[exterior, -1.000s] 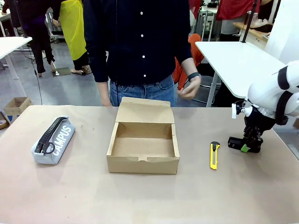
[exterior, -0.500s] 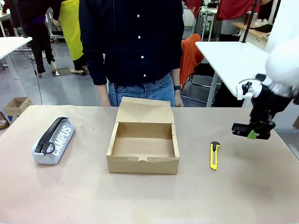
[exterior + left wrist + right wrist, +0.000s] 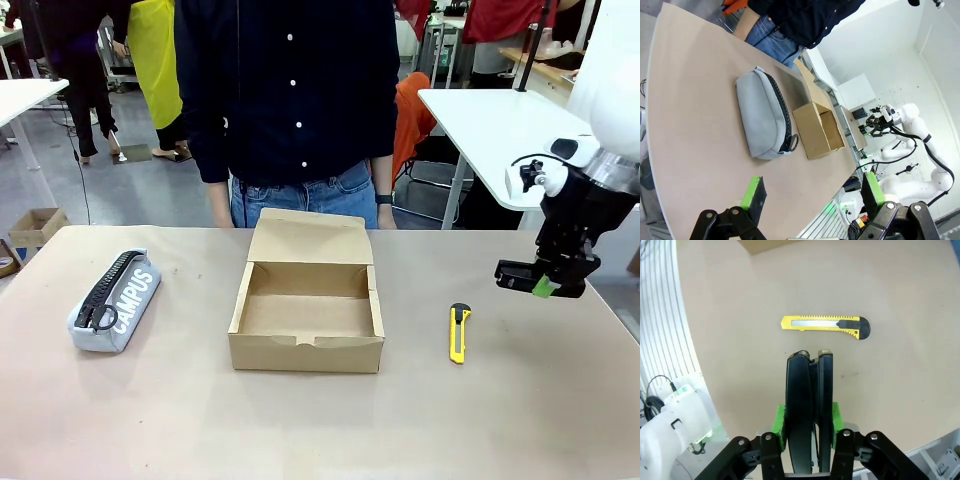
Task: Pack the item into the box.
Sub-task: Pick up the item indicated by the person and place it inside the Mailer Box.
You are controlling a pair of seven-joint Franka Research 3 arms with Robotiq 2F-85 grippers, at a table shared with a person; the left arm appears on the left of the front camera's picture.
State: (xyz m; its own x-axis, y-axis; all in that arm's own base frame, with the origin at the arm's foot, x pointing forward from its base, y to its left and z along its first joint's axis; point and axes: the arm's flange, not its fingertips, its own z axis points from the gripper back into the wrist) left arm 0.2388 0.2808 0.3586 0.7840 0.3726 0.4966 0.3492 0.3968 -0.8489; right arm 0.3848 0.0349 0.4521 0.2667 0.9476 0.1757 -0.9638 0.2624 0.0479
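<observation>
Black item, seemingly rigid, light and smooth-sided, hangs above the table at 3 o'clock from the box, clamped around its middle between the right gripper's closed pads, so it may pivot.

A tan-topped table takes up the near part of the room. Beyond its far edge lies a grey floor, where a small open carton stands off the table's far left corner. A white table stands behind on the right and another white tabletop on the left. The wall is plain white. The light is even and shadows are soft.
</observation>
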